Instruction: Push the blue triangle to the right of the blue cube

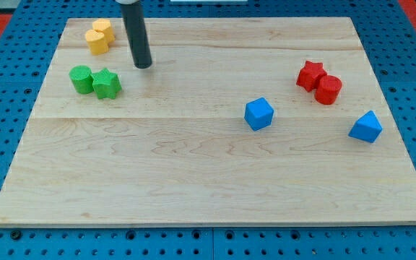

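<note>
The blue triangle (366, 127) lies near the board's right edge. The blue cube (258, 114) sits right of the board's middle, well to the left of the triangle and slightly higher in the view. My tip (144, 66) rests on the board at the upper left, far from both blue blocks. It stands just right of the yellow blocks and above the green ones, touching none.
Two yellow blocks (100, 37) sit at the upper left corner. A green cylinder (81, 79) and a green star (107, 84) touch each other below them. A red star (310, 74) and a red cylinder (328, 89) sit at the upper right, above the blue triangle.
</note>
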Robot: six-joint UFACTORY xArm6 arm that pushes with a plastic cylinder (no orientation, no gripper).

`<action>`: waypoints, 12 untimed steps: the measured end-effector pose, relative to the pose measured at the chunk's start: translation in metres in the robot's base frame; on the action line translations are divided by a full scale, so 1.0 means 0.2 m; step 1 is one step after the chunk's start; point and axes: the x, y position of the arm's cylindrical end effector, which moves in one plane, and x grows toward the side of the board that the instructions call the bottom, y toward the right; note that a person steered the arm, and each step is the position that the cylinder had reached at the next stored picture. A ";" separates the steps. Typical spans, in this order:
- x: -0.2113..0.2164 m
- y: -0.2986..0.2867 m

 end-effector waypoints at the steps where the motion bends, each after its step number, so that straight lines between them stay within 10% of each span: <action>1: 0.00 0.00; 4: -0.07 0.04; 6: -0.30 0.68; 9: 0.19 1.78; 12: 0.72 1.95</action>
